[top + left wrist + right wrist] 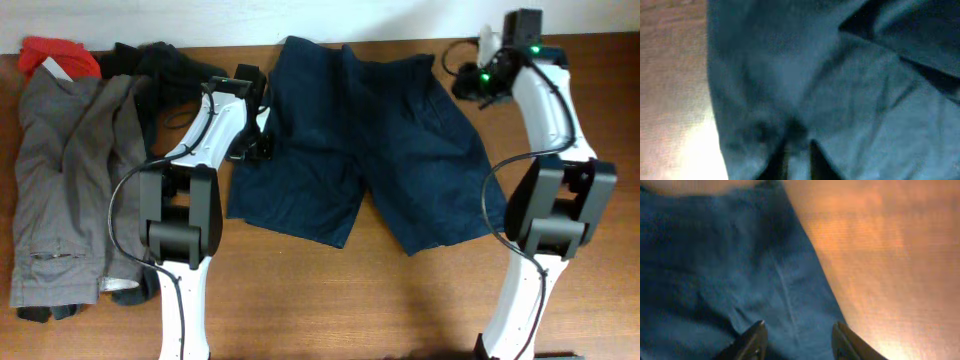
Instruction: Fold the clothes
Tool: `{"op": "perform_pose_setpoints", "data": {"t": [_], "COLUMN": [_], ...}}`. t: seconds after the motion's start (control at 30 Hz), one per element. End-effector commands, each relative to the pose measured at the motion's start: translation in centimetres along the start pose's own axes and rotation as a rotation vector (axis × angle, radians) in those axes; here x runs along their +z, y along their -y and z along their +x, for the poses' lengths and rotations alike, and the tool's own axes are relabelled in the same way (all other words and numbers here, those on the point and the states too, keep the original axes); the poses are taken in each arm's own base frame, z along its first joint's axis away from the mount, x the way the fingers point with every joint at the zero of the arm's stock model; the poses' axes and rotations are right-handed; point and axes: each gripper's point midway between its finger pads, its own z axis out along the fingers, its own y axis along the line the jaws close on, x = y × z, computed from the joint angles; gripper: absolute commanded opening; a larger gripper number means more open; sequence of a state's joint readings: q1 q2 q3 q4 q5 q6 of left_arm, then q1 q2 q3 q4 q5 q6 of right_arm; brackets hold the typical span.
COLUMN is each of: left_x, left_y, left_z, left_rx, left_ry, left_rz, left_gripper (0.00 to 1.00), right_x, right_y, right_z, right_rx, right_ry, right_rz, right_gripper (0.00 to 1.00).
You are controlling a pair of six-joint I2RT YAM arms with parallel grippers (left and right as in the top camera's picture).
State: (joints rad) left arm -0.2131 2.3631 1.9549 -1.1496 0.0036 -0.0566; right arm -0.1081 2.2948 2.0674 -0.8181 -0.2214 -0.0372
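Note:
The dark navy shorts (360, 140) lie spread flat in the middle of the table, waistband at the far side. My left gripper (258, 148) is at the shorts' left edge; in the left wrist view its fingers (797, 160) sit close together just opening, with the navy cloth (840, 90) let go beneath them. My right gripper (464, 84) is by the shorts' far right corner. In the right wrist view it (797, 335) is open, just above the cloth's right edge (740, 270).
Grey trousers (60, 170) lie at the far left of the wooden table (330, 300). A black garment (160, 65) and a small red piece (55, 55) lie at the back left. Bare wood also shows in the right wrist view (890, 255).

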Motion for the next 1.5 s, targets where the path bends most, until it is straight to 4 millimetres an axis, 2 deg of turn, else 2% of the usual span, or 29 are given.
{"op": "perform_pose_setpoints", "data": {"t": [0.0, 0.03, 0.1, 0.2, 0.37, 0.53, 0.6, 0.63, 0.73, 0.9, 1.03, 1.2, 1.23, 1.27, 1.3, 1.33, 1.37, 1.4, 1.47], "left_x": [-6.3, -7.0, -8.4, -9.6, -9.7, -9.7, -9.7, -9.7, -9.8, -9.8, -9.8, -9.9, -10.0, -10.0, -10.1, -10.1, -10.2, -10.3, -10.7], "left_y": [0.2, 0.2, 0.2, -0.1, -1.0, -1.7, -1.7, -1.7, -1.7, -1.7, -1.5, -1.5, -1.4, -1.4, -1.4, -1.4, -1.4, -1.4, -1.3], "left_z": [-1.4, -1.5, -1.6, -1.6, -0.7, -0.3, -0.4, -0.5, -0.8, -1.0, -1.1, -1.6, -1.8, -2.0, -2.2, -2.5, -2.8, -3.2, -4.3], "left_rx": [-0.003, -0.003, 0.004, 0.003, -0.002, -0.005, -0.005, -0.005, -0.006, -0.005, -0.002, -0.003, -0.003, -0.004, -0.004, -0.004, -0.005, -0.006, -0.008], "left_ry": [0.142, 0.157, 0.189, 0.212, 0.182, 0.169, 0.172, 0.175, 0.186, 0.198, 0.198, 0.222, 0.23, 0.239, 0.248, 0.258, 0.273, 0.29, 0.336], "left_rz": [0.023, 0.023, 0.024, 0.008, -0.042, -0.083, -0.083, -0.083, -0.086, -0.088, -0.088, -0.086, -0.085, -0.085, -0.084, -0.084, -0.083, -0.082, -0.079], "left_gripper": [0.38, 0.47, 0.57, 0.59, 0.59, 0.59, 0.59, 0.59, 0.59, 0.59, 0.59, 0.59, 0.59, 0.59, 0.59, 0.59, 0.59, 0.59, 0.59], "right_x": [2.0, 2.8, 4.4, 6.5, 9.6, 11.3, 11.4, 11.3, 11.0, 9.0, 7.1, 6.2, 6.1, 6.1, 6.2, 6.1, 5.9, 5.7, 5.0], "right_y": [-1.2, -1.7, -2.4, -3.1, -3.1, -2.9, -2.9, -2.9, -2.9, -1.4, 2.5, 5.5, 5.8, 6.1, 6.1, 6.3, 6.5, 6.5, 6.1], "right_z": [-0.9, -1.3, -1.9, -2.5, -2.8, -3.0, -3.4, -3.7, -4.7, -7.4, -9.3, -9.8, -9.7, -9.5, -9.4, -9.2, -9.1, -9.0, -9.1], "right_rx": [-0.031, -0.043, -0.055, -0.05, -0.012, -0.003, -0.005, -0.008, -0.012, 0.007, 0.158, 0.229, 0.233, 0.237, 0.239, 0.242, 0.245, 0.247, 0.235], "right_ry": [0.036, 0.054, 0.087, 0.131, 0.177, 0.215, 0.231, 0.244, 0.283, 0.353, 0.421, 0.454, 0.452, 0.445, 0.437, 0.43, 0.425, 0.418, 0.404], "right_rz": [0.051, 0.046, 0.036, 0.024, 0.014, 0.008, 0.007, 0.006, 0.005, 0.021, 0.117, 0.137, 0.14, 0.145, 0.147, 0.149, 0.15, 0.149, 0.126], "right_gripper": [0.5, 0.52, 0.52, 0.52, 0.52, 0.52, 0.49, 0.41, 0.04, 0.04, 0.04, 0.04, 0.12, 0.3, 0.36, 0.47, 0.85, 0.99, 0.99]}}
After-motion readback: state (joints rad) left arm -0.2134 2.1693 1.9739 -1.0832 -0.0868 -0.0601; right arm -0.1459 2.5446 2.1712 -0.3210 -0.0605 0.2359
